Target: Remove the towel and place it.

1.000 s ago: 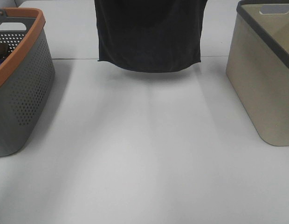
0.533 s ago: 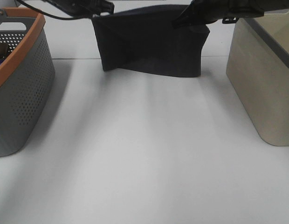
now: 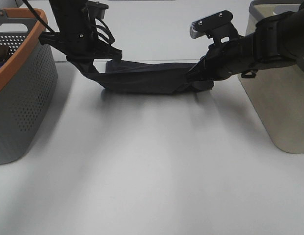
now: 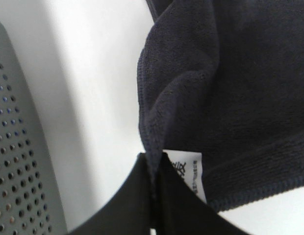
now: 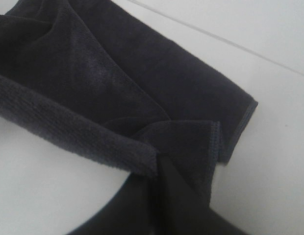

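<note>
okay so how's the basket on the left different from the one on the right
The left basket is grey with an orange rim; the right basket is beige with a dark grey rim. The left basket's wall is perforated with small holes, while the right basket's wall is solid and smooth. The left basket has something inside, too little showing to name; the right basket's inside is mostly out of view. Both stand upright on the white table, flanking the towel.

Bright, even overhead light, white table (image 3: 157, 171) slightly washed out, soft diffuse shadows beneath the towel (image 3: 147, 78) and beside the grey basket (image 3: 24, 98) at left, exterior view mildly soft, wrist views crisp on terry weave, near black fingers (image 4: 142, 205) blurred.
</note>
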{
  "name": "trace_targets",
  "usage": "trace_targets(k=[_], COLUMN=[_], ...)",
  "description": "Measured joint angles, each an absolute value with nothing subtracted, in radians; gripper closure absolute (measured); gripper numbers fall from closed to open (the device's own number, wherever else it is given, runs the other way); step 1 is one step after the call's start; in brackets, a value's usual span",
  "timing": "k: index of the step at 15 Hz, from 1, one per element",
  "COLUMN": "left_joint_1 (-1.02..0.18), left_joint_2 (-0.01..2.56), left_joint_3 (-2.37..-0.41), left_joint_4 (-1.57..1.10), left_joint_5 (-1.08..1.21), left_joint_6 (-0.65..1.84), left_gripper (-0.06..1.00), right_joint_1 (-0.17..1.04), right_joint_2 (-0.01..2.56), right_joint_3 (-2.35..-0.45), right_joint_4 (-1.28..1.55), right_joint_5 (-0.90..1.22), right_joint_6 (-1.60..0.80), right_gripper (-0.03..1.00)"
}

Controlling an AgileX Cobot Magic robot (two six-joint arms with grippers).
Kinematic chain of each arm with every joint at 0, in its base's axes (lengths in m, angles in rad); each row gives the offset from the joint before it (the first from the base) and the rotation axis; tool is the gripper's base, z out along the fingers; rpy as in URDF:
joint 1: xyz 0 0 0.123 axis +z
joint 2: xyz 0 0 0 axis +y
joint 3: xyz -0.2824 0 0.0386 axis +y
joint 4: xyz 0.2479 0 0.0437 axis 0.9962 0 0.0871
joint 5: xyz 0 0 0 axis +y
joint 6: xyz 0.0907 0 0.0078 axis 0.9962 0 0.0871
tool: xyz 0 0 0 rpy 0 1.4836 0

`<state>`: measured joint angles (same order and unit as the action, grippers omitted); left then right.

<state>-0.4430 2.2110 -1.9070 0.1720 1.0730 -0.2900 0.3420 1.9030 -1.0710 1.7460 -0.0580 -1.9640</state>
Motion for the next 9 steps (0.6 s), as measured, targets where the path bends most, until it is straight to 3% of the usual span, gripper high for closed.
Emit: trace_targets(k=[9], left_joint_1=[-0.569], left_joint_2=[2.205], left_joint_3=[-1.657], left_joint_4=[0.146], left_joint_5=[1.192], left_joint_6=[-0.279], left_gripper=[0.94], right_joint_1=[0.344], right_joint_2=[1.759], right_joint_3=[-0.753], right_joint_4=[1.744], right_joint_5=[0.047], right_joint_6=[-1.873], right_gripper=[0.97])
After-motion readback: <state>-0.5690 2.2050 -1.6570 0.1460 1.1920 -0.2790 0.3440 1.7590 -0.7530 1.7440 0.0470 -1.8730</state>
